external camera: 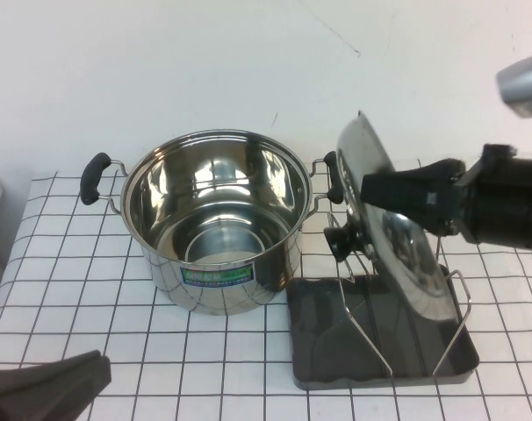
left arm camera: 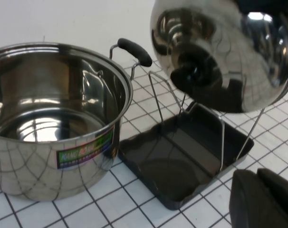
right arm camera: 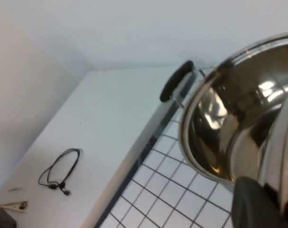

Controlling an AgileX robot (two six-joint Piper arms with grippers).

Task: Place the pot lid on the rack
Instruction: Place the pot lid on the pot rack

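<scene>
Pot lid (external camera: 398,228) clamped in right hand (external camera: 380,197) above rack (external camera: 371,329); left hand (external camera: 46,386) parked.

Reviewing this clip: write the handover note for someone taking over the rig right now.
Right gripper: shut on the pot lid, holding it on edge above the rack, black knob toward the pot.
Left gripper: parked well above the near left of the table; finger state unclear.
Done: lid is off the pot and brought over the rack.
Left: whether the lid already bears on the wires cannot be told; seat it between the prongs, release, withdraw.
</scene>
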